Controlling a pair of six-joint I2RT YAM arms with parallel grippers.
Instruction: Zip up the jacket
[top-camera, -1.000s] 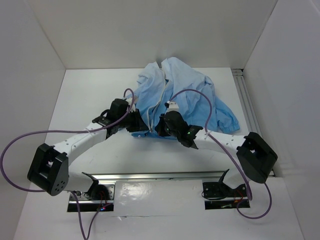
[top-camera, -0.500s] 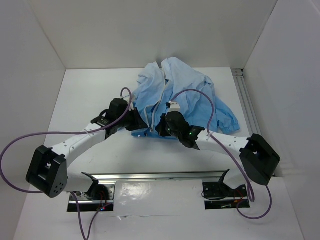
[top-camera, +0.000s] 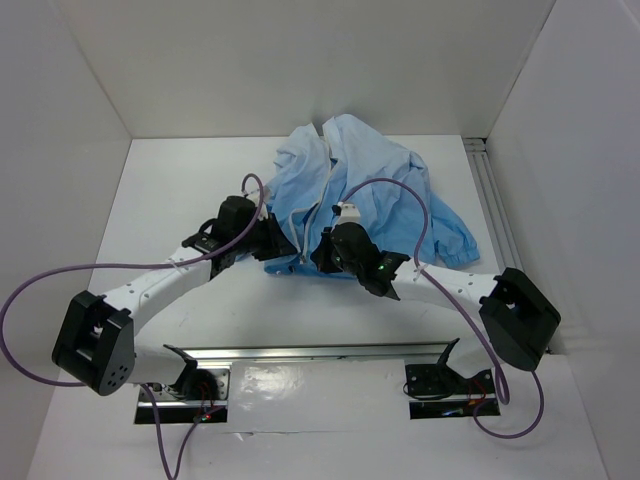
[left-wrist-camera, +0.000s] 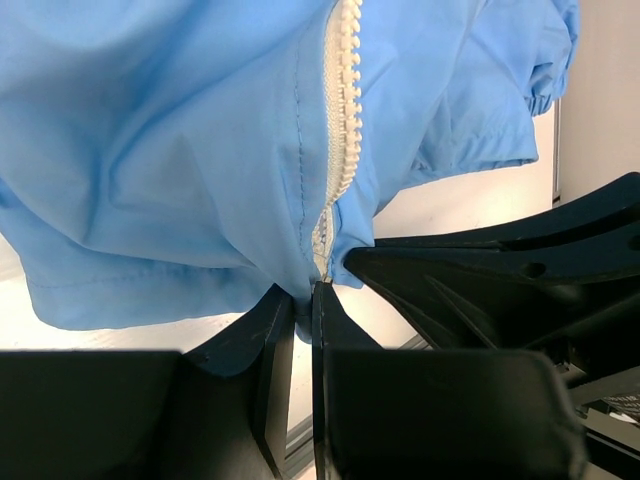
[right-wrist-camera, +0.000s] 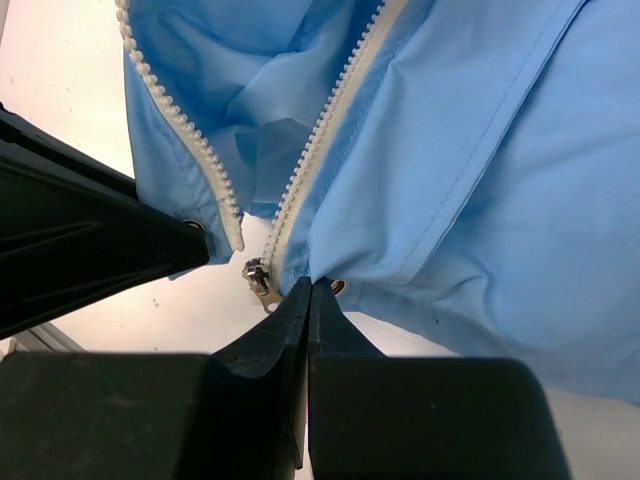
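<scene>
Left gripper (top-camera: 286, 250): fingers pressed together, pinching the bottom hem of the jacket at the foot of one zipper strip; in the left wrist view (left-wrist-camera: 303, 298) the fabric goes down between the two black fingers (left-wrist-camera: 272, 345).
Right gripper (top-camera: 320, 258): fingers pressed together on the hem of the other front edge, just beside the zipper slider; the tips (right-wrist-camera: 308, 290) meet at the fabric edge.
Spacing of the two grippers: near each other at the near hem, pointing toward one another; each shows as a black shape in the other's wrist view.
Zipper slider (right-wrist-camera: 260, 278): small metal piece at the foot of the right-hand strip of teeth, hanging just below the hem over the counter.
Zipper strips: pale teeth; two strips (right-wrist-camera: 182, 135) and (right-wrist-camera: 322, 140) apart higher up, drawing close at the bottom; one strip (left-wrist-camera: 342, 110) runs down to the left gripper.
Jacket (top-camera: 372, 185): light blue, thin, crumpled; lying mid-counter, reaching toward the back wall, front edges toward the arms.
Sleeve cuff (top-camera: 466, 246): gathered, spread to the right side.
Counter (top-camera: 170, 190): white, walled in white on three sides.
Cables (top-camera: 40, 290): purple, looping from each arm.
Rail (top-camera: 495, 210): along the right counter edge.
</scene>
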